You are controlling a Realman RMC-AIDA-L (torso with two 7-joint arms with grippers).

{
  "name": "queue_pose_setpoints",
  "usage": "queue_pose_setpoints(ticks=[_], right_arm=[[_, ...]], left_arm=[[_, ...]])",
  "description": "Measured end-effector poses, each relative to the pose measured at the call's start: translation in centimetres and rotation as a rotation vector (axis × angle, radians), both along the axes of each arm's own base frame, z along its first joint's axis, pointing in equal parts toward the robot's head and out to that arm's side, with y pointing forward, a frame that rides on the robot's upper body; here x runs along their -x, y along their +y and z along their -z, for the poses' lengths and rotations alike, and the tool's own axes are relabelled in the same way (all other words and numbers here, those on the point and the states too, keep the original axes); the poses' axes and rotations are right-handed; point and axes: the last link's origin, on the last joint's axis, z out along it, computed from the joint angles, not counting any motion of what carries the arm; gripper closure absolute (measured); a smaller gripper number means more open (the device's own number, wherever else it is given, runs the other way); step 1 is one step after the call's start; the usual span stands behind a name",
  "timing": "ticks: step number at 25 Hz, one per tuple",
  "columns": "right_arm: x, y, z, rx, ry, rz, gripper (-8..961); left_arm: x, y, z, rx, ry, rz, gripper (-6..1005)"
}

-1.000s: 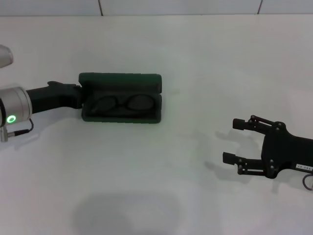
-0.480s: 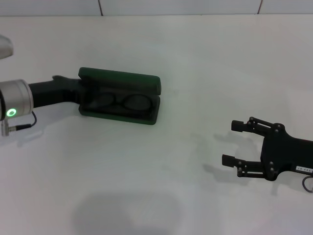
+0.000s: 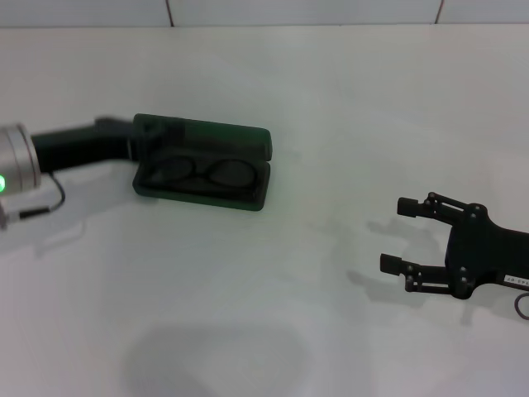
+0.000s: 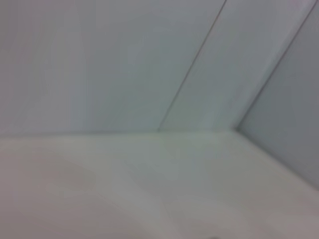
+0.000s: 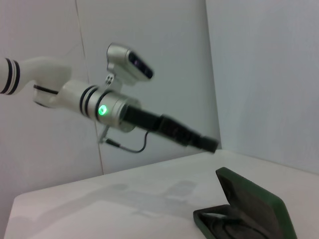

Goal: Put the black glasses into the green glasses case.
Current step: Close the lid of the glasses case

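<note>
The green glasses case point(image 3: 203, 136) lies open at the table's left centre, its lid standing up at the back. Inside its lower half lie the black glasses point(image 3: 202, 172), lenses side by side. My left gripper point(image 3: 122, 132) is at the case's left end, by the lid's corner. In the right wrist view this left gripper point(image 5: 210, 144) hangs above the case point(image 5: 259, 206), apart from it, fingers together and empty. My right gripper point(image 3: 395, 235) rests far to the right near the table, open and holding nothing. The left wrist view shows only wall and table.
The white table point(image 3: 273, 314) stretches bare between the case and the right gripper. A white panelled wall point(image 3: 297, 11) runs along the back edge. A thin cable point(image 3: 45, 207) hangs from the left wrist.
The left gripper has risen and drawn back from the case's left end. The case has turned slightly, its left end farther back. The right gripper stayed in place.
</note>
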Motion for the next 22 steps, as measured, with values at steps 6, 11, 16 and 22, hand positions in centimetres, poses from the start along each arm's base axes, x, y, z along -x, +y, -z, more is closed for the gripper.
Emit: queue_pose_setpoints(ticks=[6, 11, 16, 22], right_arm=[[0.1, 0.1, 0.1, -0.006, -0.003, -0.003, 96], [0.0, 0.2, 0.1, -0.010, -0.006, 0.003, 96], [0.0, 0.2, 0.1, -0.012, -0.008, 0.003, 96], [0.0, 0.4, 0.0, -0.014, -0.010, 0.002, 96]], left_arm=[[-2.4, 3.8, 0.0, -0.108, 0.010, -0.069, 875], [-3.7, 7.2, 2.5, -0.218, 0.161, -0.205, 873], [-3.9, 7.9, 4.9, -0.298, 0.223, -0.276, 871], [-2.8, 7.6, 6.6, -0.280, 0.258, -0.319, 869]])
